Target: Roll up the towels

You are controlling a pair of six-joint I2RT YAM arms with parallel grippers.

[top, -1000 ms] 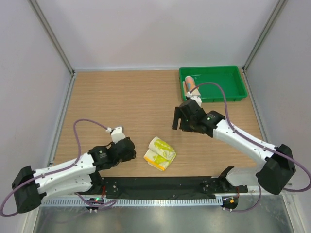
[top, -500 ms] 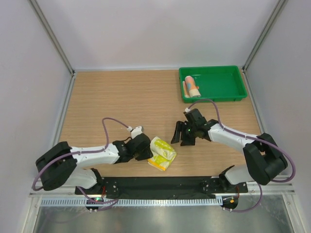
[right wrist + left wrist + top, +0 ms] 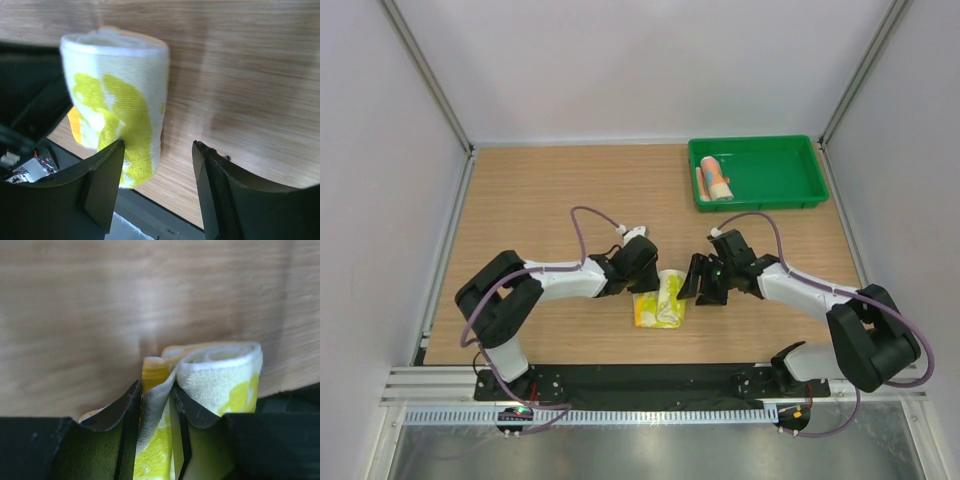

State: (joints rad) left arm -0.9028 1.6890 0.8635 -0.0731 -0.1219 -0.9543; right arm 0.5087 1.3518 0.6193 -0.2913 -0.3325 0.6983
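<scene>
The yellow towel [image 3: 662, 300], white-green patterned, lies as a loose roll at the table's near middle. My left gripper [image 3: 650, 279] is shut on a fold at its left end; in the left wrist view the gripper [image 3: 156, 402] pinches the towel [image 3: 225, 377] between both fingers. My right gripper [image 3: 693, 284] stands open at the roll's right side. In the right wrist view the yellow towel [image 3: 120, 100] rests against the left finger of the gripper [image 3: 157, 152], with bare wood between the jaws. The other towel [image 3: 716, 178], a blue and orange-pink roll, lies in the tray.
A green tray [image 3: 790, 196] sits at the back right of the wooden table [image 3: 550, 200]. Grey walls enclose the table on three sides. A black strip [image 3: 650, 380] runs along the near edge between the arm bases.
Both arms have closed in on the yellow towel. The left gripper has shut on its fold and the roll has turned and shifted right. The right gripper came down and toward the near edge, and narrowed.
</scene>
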